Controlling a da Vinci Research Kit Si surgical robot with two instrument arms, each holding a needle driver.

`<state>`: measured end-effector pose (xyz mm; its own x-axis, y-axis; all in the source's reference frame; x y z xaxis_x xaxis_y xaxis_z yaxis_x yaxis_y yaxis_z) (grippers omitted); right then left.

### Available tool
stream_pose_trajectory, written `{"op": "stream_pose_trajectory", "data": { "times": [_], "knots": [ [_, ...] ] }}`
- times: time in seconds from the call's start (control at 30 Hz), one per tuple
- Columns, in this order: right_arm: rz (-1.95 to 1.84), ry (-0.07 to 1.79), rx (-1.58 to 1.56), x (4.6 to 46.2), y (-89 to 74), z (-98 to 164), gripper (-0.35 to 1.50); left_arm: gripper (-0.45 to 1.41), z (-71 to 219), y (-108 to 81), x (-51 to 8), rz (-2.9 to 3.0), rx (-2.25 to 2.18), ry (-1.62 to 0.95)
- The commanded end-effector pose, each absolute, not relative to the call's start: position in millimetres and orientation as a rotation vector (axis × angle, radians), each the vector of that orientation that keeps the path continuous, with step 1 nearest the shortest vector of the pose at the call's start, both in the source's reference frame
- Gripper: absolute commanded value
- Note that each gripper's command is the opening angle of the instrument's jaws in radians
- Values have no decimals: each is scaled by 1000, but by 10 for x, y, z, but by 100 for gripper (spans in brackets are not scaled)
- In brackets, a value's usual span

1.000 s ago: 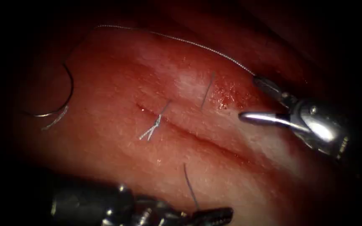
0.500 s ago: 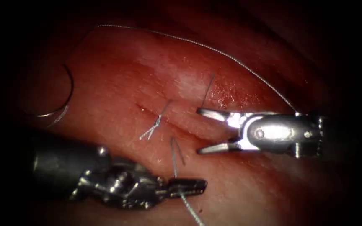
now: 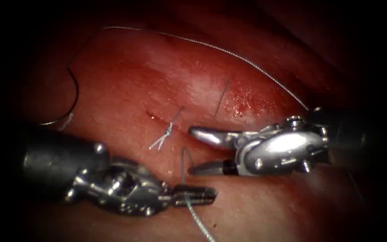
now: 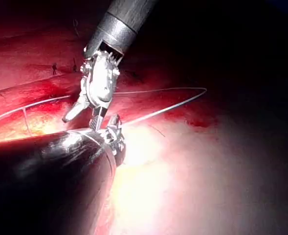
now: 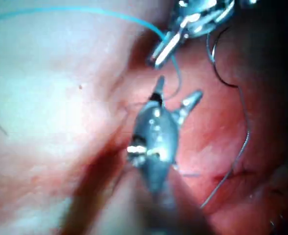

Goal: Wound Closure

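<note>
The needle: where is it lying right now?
In the endoscope view the needle lies free on the tissue, far left of the cut, apart from both grippers.

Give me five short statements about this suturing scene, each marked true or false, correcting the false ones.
1. The left arm's metal tool is shut on the thin pale thread. True.
2. The right arm's silver tool holds the curved steel needle. False: its jaws are open and hold nothing.
3. The needle lies free on the red pork tissue, left of the cut. True.
4. The needle is driven into the tissue. False: it rests on the surface.
5. A tied stitch with short cut ends sits across the cut. True.
</note>
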<state>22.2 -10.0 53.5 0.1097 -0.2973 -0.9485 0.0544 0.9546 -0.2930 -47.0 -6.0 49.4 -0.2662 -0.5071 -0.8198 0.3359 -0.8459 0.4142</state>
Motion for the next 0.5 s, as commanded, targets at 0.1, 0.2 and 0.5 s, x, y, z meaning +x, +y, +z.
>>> {"op": "stream_pose_trajectory", "data": {
  "times": [0.1,0.2,0.5],
  "knots": [
    [-272,1453,-193,245,-109,533,101,-45,502,-64,-475,-2144,1467,-212],
    [-282,1456,-194,256,-110,532,99,-45,503,-64,-475,-2142,1467,-212],
    [-338,1456,-173,262,-103,537,-35,-45,502,-65,-473,-2146,1468,-209]
  ]
}}
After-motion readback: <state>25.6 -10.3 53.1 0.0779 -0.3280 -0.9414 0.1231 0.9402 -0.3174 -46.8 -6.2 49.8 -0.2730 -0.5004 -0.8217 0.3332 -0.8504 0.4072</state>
